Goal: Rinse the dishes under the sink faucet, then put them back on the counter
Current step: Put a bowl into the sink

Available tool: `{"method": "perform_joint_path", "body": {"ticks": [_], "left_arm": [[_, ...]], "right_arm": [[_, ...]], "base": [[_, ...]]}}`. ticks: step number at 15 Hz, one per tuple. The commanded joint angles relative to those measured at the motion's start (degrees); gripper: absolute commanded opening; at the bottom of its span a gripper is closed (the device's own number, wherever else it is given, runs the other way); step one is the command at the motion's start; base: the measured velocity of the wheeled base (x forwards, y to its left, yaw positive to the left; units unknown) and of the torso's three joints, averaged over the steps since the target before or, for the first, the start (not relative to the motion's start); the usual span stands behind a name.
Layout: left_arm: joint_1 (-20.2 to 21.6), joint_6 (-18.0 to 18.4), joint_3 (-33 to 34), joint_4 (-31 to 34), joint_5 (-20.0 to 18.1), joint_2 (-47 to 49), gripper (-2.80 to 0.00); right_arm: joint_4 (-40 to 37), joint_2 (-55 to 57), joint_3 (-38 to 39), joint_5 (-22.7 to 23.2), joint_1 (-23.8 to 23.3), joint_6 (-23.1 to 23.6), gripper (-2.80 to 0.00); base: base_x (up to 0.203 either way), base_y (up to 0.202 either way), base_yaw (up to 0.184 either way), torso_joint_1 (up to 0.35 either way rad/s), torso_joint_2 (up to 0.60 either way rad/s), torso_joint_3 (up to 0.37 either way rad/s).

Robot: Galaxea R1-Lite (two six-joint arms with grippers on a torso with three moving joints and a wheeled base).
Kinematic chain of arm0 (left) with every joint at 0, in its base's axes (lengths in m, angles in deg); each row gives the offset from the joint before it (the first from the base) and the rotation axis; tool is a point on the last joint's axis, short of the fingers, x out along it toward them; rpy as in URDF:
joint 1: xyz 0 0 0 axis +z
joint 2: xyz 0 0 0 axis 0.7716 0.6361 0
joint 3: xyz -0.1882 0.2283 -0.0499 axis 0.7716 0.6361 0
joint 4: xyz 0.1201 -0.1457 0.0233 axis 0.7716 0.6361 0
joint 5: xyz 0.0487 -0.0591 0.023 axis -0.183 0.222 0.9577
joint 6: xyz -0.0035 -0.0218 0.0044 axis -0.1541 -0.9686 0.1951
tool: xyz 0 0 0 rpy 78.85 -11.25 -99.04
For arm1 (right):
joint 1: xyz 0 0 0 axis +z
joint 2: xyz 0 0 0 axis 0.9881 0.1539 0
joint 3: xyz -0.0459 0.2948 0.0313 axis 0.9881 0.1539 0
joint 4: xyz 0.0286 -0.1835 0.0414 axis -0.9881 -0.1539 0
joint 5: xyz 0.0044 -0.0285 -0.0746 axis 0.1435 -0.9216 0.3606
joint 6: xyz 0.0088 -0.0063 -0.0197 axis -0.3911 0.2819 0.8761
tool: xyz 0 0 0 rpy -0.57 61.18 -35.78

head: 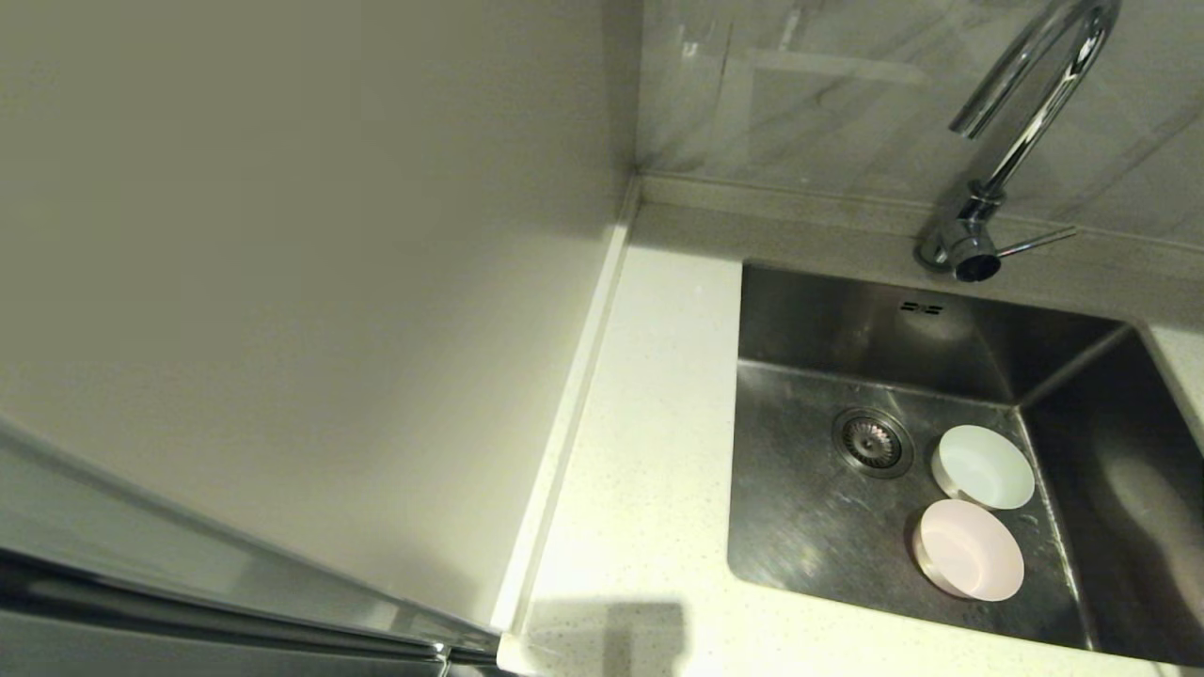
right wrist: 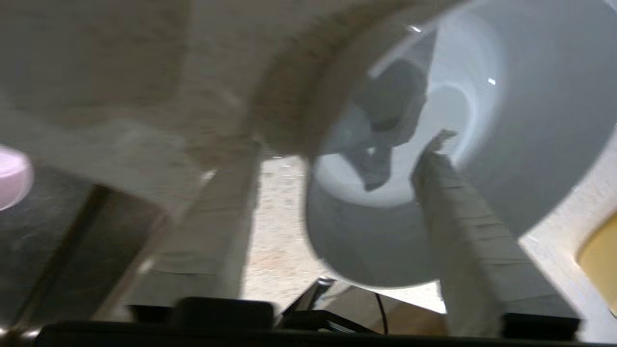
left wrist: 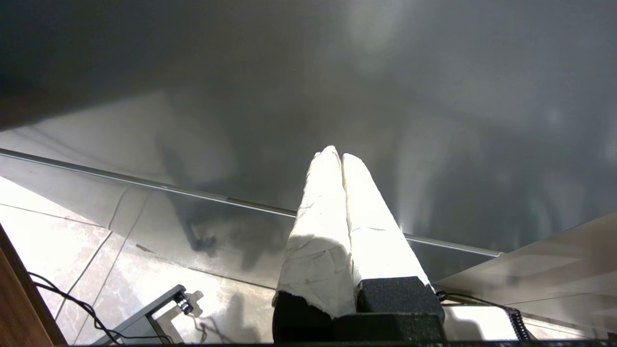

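The whitish-green bowl (head: pixel 983 467) and the pale pink bowl (head: pixel 969 550) lie in the steel sink (head: pixel 809 527), right of the drain strainer (head: pixel 873 440). The chrome faucet (head: pixel 1021 132) rises behind the basin. Neither arm shows in the head view. In the blurred right wrist view, the pale blue bowl (right wrist: pixel 385 231) sits on the speckled counter (right wrist: pixel 277 231). My right gripper (right wrist: pixel 337 144) is open around its near wall. One finger (right wrist: pixel 458 217) reaches inside the bowl; the other stands apart outside it. My left gripper (left wrist: pixel 337 154) is shut and empty, parked facing a grey panel.
The off-white counter (head: pixel 649 451) runs left of the sink, bounded by a plain beige wall panel (head: pixel 282 282). The faucet's thin lever (head: pixel 1035 243) sticks out to the right. The pink bowl (right wrist: pixel 9 178) shows at the edge of the right wrist view. A yellow object (right wrist: pixel 597 255) lies beyond the blue bowl.
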Motion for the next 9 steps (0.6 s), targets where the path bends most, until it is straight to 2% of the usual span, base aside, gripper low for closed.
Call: {"method": "perform_joint_path", "body": {"ticks": [1, 9], "left_arm": [[0.00, -0.04, 0.00, -0.02, 0.02, -0.18, -2.80], [0.00, -0.04, 0.00, -0.02, 0.02, -0.18, -2.80]], "right_arm": [[-0.33, -1.86, -0.03, 1.14, -0.05, 0.58, -2.80], [-0.72, -5.17, 0.57, 2.71, 0.05, 1.05, -2.80]], "base": [[0.000, 0.000, 0.000, 0.000, 0.00, 0.000], [0.000, 0.000, 0.000, 0.000, 0.00, 0.000]]}}
